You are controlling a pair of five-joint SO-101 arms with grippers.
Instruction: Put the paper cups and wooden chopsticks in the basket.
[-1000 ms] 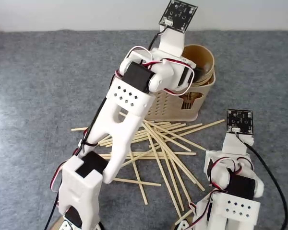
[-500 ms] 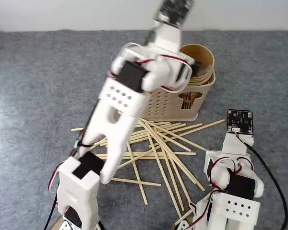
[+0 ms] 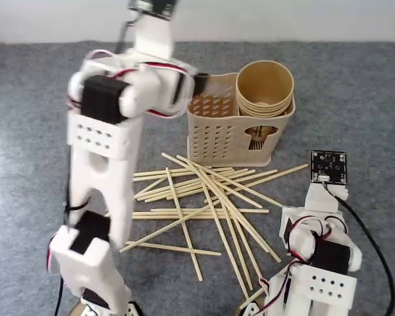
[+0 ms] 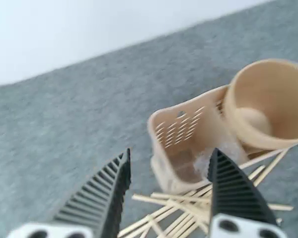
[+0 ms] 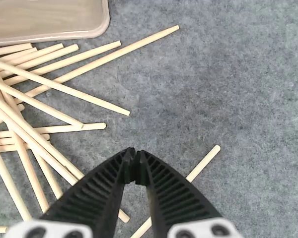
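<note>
A stack of tan paper cups (image 3: 266,85) stands in the right half of the beige slotted basket (image 3: 217,141). Many wooden chopsticks (image 3: 207,197) lie crossed on the grey carpet in front of the basket. My left gripper (image 4: 171,152) hangs open and holds nothing, above and just left of the basket (image 4: 186,144), with the cups (image 4: 268,101) beyond it. In the high view the left gripper's dark finger (image 3: 200,81) sits at the basket's upper left rim. My right gripper (image 5: 135,151) is shut on nothing, low over the carpet among loose chopsticks (image 5: 54,84).
The right arm (image 3: 319,257) sits folded at the front right, beside the chopstick pile. The basket's base (image 5: 49,22) lies just beyond the right gripper. Bare grey carpet (image 3: 39,118) spreads to the left and far right. A white wall runs along the back.
My left arm has swung left, away from over the basket, uncovering the cup stack. The right arm and the chopsticks have not moved.
</note>
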